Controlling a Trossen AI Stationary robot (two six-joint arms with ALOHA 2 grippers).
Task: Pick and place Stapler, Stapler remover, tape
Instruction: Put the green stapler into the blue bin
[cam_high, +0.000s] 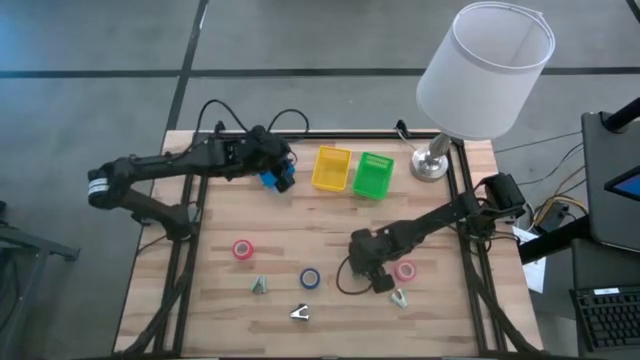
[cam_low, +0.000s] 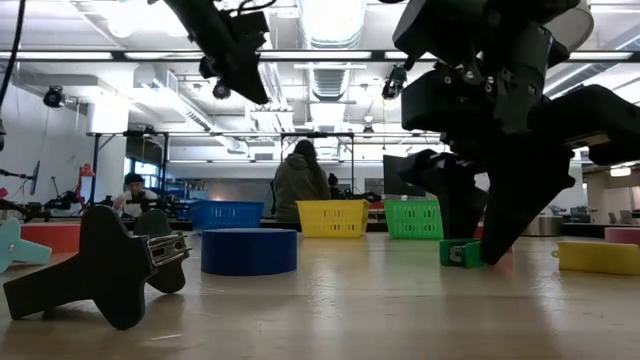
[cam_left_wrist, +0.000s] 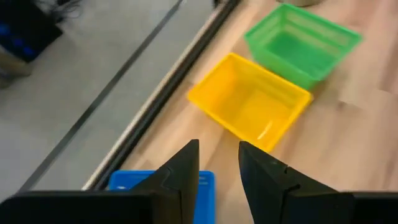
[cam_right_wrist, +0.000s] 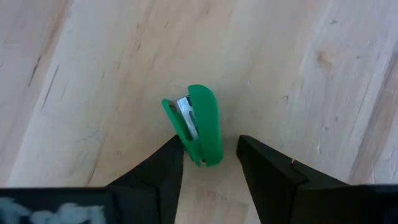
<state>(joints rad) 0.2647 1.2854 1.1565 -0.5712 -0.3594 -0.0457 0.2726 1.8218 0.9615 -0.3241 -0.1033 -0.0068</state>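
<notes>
Right now the right gripper (cam_right_wrist: 208, 163) is low over the front right of the tabletop (cam_high: 300, 225), its jaws spread and straddling a small green stapler (cam_right_wrist: 200, 124) that lies on the wood, not yet clenched on it; a pink-red tape roll (cam_high: 405, 270) sits just beside it, and a pale staple remover (cam_high: 400, 298) lies just in front; the left gripper (cam_left_wrist: 219, 168) hangs at the back left above the blue bin (cam_high: 277, 176), jaws released with only a narrow gap and nothing between them; the yellow bin (cam_high: 332, 168) and green bin (cam_high: 373, 174) stand side by side to its right, and both look empty in the left wrist view; still out on the wood are another pink-red tape roll (cam_high: 242, 249), a blue tape roll (cam_high: 310, 278) and two more staple removers (cam_high: 259, 286) (cam_high: 300, 313); by my judgement the sorting has barely started, with most items left to bin; what the blue bin holds I cannot tell
</notes>
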